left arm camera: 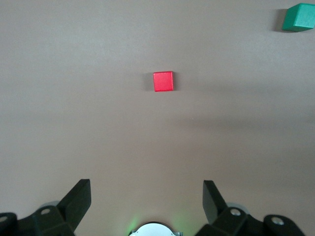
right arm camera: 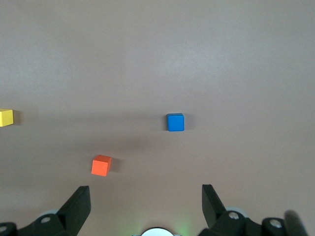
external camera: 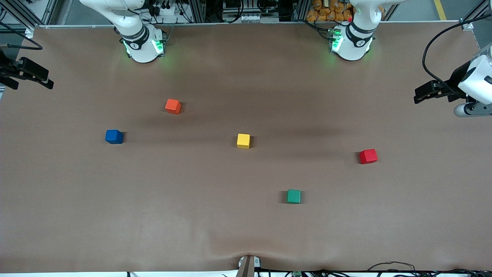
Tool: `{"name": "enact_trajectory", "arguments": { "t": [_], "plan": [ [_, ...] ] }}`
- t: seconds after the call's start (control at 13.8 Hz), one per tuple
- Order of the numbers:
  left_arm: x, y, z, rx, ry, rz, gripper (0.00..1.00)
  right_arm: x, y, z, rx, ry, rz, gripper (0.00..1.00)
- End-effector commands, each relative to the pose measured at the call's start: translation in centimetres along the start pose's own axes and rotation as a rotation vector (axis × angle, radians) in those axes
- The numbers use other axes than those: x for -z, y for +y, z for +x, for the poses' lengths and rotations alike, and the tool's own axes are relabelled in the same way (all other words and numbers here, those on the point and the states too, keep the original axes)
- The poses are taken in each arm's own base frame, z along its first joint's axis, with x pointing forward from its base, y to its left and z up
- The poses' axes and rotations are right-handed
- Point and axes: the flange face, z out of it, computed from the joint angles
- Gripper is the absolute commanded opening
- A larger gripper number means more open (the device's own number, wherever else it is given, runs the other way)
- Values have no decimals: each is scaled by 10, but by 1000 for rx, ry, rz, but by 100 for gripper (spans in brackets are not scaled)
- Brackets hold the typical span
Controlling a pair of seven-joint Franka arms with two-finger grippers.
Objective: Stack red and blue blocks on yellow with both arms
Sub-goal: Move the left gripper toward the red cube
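Resting apart on the table point(external camera: 246, 231), red block point(left arm camera: 163, 81) is seen ahead of left gripper point(left arm camera: 147, 199), blue block point(right arm camera: 175, 122) ahead of right gripper point(right arm camera: 146, 199); yellow cube point(external camera: 243, 141) sits between. Both fingers spread, empty.

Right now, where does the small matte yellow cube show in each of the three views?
Front view: the small matte yellow cube sits mid-table, between the blue cube and the red cube.
Left wrist view: not in it.
Right wrist view: cut off at the picture's edge.
Shared landmark: the orange-red cube, in the front and right wrist views.
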Motion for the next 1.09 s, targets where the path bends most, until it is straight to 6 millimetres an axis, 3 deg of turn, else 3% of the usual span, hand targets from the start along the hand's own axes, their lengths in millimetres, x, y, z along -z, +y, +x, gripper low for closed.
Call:
{"name": "enact_trajectory", "arguments": {
  "t": [0.0,1.02],
  "plan": [
    [0,-2,3,-10,-4,-5,100,0,4,-4,6,-4,3,100],
    [-55,-3,43,-6,-43,-25,100,0,4,-4,6,-4,3,100]
  ]
}}
